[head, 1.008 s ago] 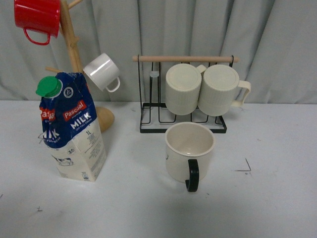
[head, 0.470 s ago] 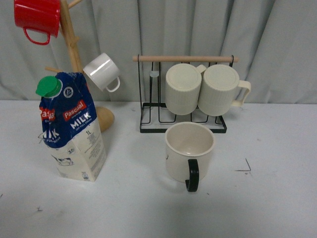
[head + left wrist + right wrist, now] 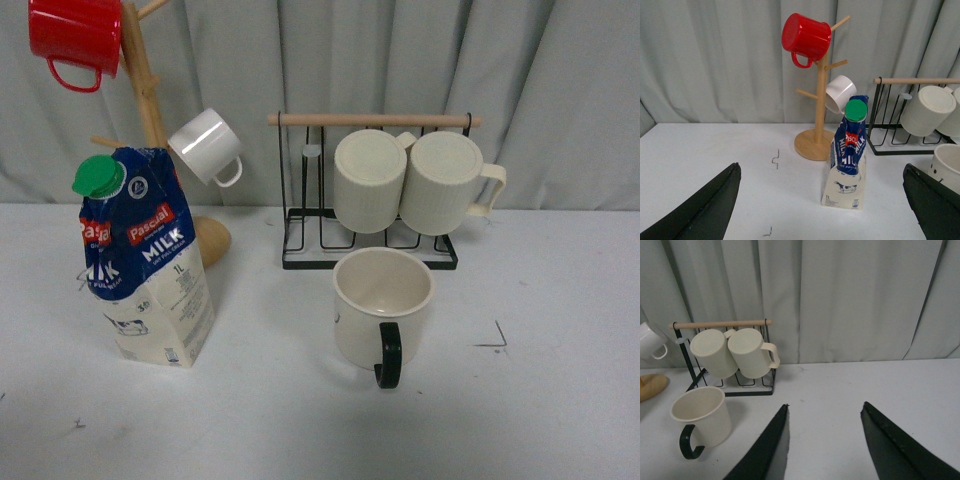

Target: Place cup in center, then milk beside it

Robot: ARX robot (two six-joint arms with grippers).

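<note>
Cup [image 3: 383,305]: upright on tabletop [image 3: 560,400], about mid-scene, just near of the wire rack [image 3: 300,228]. Black handle [image 3: 390,355] points toward the near edge. Inside empty. A small dark mark shows on its left side; too little of it is visible to read.

Milk [image 3: 150,260]: upright at left, well apart from cup, bare tabletop between them. Blue top is creased and leans slightly; green cap [image 3: 98,177] on. It stands just near-left of the mug tree [image 3: 150,100] base.

Rack: two ribbed mugs [image 3: 370,180] hang side by side under its wooden bar [image 3: 375,119], directly behind the cup.

Mug tree: red mug [image 3: 75,35] on a high peg, white mug [image 3: 207,145] on a lower peg to the right.

Left end effector [image 3: 821,169]: fingers [image 3: 700,210] spread wide, nothing between them, above the tabletop, facing the milk; not touching it.

Right end effector [image 3: 825,405]: spread, nothing held, over bare tabletop right of the cup.

Neither arm appears in the front view.
</note>
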